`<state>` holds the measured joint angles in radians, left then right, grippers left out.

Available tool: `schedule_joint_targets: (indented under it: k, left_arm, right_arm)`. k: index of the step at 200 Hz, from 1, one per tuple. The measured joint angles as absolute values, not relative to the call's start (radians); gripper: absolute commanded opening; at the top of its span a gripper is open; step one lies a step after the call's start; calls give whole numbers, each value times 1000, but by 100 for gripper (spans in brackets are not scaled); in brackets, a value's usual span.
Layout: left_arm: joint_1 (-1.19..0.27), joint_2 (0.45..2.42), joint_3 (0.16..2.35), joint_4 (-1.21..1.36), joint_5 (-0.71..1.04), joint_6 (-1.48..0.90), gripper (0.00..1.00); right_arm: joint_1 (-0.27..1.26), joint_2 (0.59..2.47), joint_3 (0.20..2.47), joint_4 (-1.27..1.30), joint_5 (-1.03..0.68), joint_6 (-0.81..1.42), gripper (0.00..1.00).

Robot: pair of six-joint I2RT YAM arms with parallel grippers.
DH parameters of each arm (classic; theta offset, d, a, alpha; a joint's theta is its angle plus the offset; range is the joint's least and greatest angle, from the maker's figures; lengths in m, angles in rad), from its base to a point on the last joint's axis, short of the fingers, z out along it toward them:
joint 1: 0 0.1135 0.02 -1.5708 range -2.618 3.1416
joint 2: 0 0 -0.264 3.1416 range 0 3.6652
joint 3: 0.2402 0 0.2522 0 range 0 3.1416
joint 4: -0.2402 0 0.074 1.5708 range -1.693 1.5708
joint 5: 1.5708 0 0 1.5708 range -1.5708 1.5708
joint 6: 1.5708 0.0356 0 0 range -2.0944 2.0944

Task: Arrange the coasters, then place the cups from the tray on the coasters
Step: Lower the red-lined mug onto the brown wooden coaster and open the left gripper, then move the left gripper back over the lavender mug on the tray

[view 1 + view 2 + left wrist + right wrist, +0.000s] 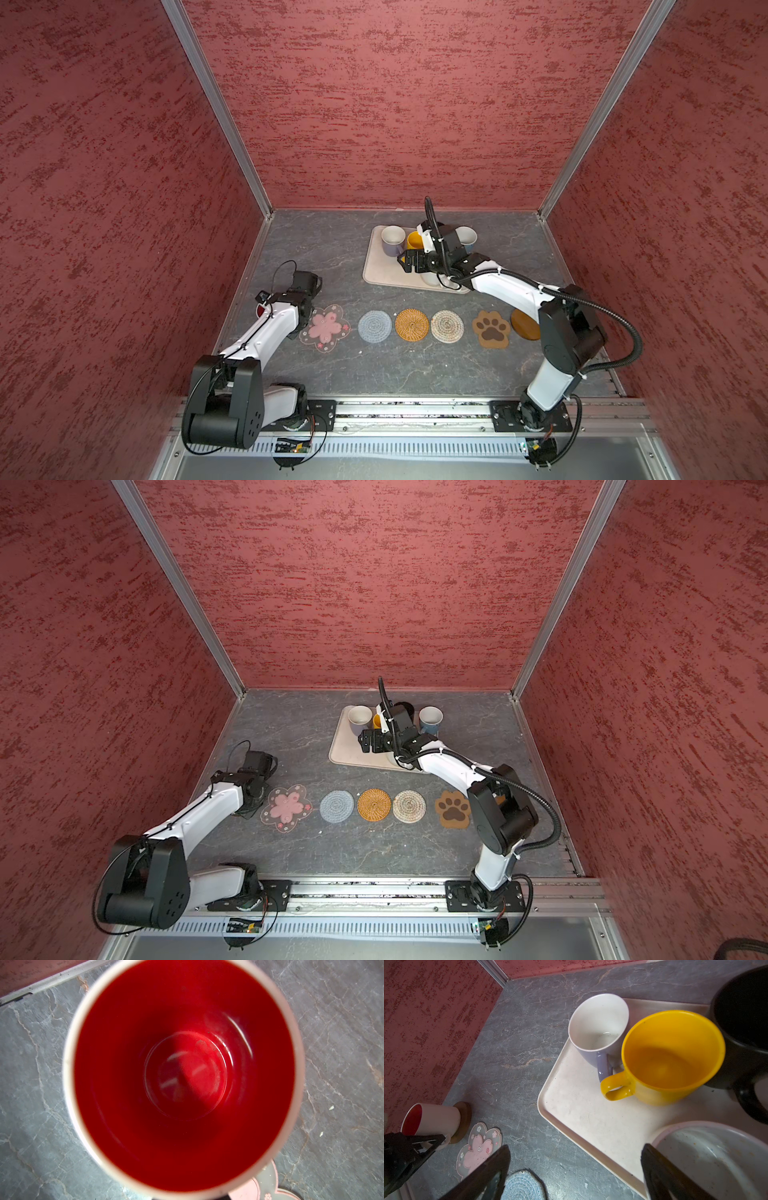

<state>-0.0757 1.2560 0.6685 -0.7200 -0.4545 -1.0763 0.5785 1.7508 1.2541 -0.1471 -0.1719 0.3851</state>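
The white cup with red inside stands on a brown wooden disc coaster at the far left. My left gripper is shut on its handle, and its red bowl fills the left wrist view. Beside it in a row lie the pink flower, grey-blue, orange, beige, paw and second wooden disc coasters. My right gripper hangs open over the tray's near-left edge. The tray holds a lavender, a yellow, a black and a cream cup.
A light blue cup stands at the tray's far right. Red textured walls close off three sides, and the left one is close to the cup with red inside. Bare grey stone floor lies between the tray and the coaster row.
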Motion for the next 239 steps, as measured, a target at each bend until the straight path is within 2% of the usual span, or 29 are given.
schedule_joint_targets:
  k: [35, 76, 115, 160, 239]
  left_arm:
    - [-72, 1259, 669, -708, -450, -1065, 12]
    - [-72, 1259, 669, -692, -447, -1060, 31]
    - [-69, 1259, 669, -680, -442, -1060, 42]
    - [-65, 1247, 669, -680, -427, -1055, 60]
    - [-60, 1017, 696, -664, -358, -849, 81]
  right_arm:
    - [579, 1751, 1254, -148, -172, 385, 99]
    - [579, 1751, 1254, -147, -172, 385, 99]
    - [579, 1751, 1254, -147, -172, 385, 99]
    - [579, 1751, 1254, -147, -171, 385, 99]
    - [579, 1749, 1254, -150, -163, 385, 99]
